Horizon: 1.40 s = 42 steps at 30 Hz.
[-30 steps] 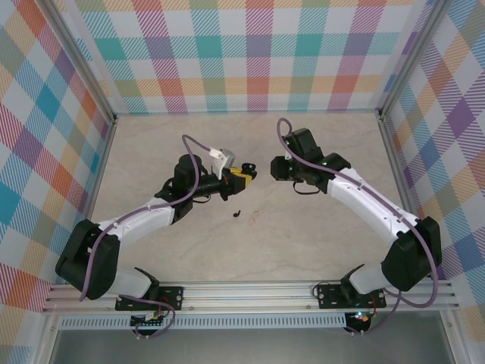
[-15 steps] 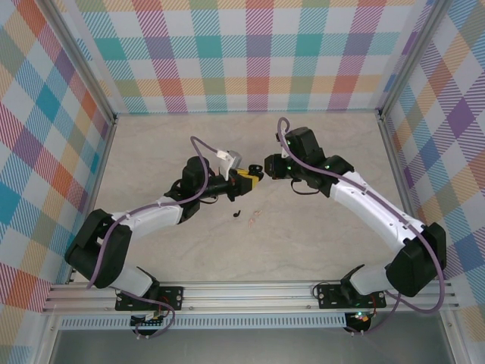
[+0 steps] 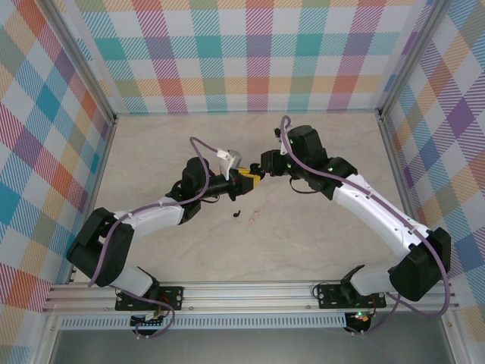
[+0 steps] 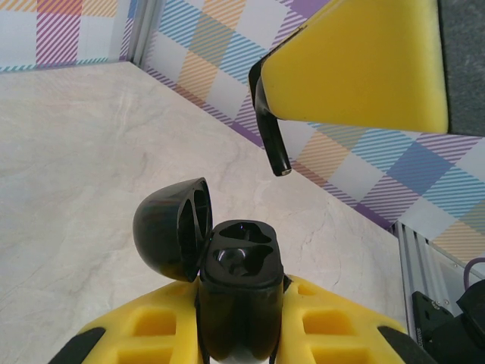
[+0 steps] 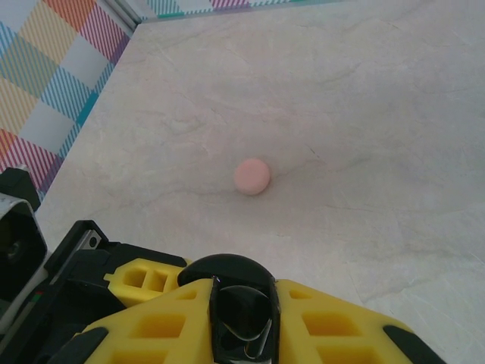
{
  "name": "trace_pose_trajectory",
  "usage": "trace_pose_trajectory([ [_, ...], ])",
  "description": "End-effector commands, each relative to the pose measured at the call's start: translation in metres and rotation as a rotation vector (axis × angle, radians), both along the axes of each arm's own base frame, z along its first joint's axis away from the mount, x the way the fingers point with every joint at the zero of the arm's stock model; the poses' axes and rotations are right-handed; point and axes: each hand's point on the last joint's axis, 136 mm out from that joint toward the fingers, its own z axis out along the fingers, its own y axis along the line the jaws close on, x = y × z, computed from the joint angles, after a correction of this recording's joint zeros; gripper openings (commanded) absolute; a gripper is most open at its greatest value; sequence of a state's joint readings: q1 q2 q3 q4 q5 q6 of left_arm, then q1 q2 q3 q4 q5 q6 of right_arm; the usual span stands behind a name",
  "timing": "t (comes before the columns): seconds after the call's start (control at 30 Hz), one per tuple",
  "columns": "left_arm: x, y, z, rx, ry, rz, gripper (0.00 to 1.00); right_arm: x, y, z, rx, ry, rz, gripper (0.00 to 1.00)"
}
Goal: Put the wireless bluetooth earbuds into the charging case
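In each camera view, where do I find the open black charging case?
Top external: charging case held by the left hand, near centre.
Left wrist: case at bottom centre, lid open.
Right wrist: case at bottom centre, just past the right hand.
Shared landmark: the marbled table.

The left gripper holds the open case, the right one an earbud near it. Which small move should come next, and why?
Probably ease the right gripper until its earbud stem stands over a socket of the case in the left gripper. The lid is open, both sockets look empty, and the stem hangs apart from them.
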<state>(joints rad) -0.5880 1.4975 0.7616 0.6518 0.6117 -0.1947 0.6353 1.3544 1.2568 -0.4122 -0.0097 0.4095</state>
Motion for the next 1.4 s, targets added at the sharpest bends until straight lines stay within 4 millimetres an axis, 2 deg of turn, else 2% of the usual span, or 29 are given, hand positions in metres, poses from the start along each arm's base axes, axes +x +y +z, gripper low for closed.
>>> trace_pose_trajectory([
  [0.0, -0.006, -0.005, 0.011, -0.052, -0.026, -0.029, 0.16, -0.002, 0.010, 0.020, 0.060, -0.052, 0.032, 0.26],
  [0.57, -0.005, -0.013, 0.023, -0.107, -0.018, -0.038, 0.16, -0.004, 0.015, 0.021, 0.075, -0.058, 0.045, 0.26],
  [1.37, -0.003, -0.012, 0.038, -0.136, -0.028, -0.022, 0.15, -0.003, 0.012, 0.013, 0.052, -0.056, 0.036, 0.27],
])
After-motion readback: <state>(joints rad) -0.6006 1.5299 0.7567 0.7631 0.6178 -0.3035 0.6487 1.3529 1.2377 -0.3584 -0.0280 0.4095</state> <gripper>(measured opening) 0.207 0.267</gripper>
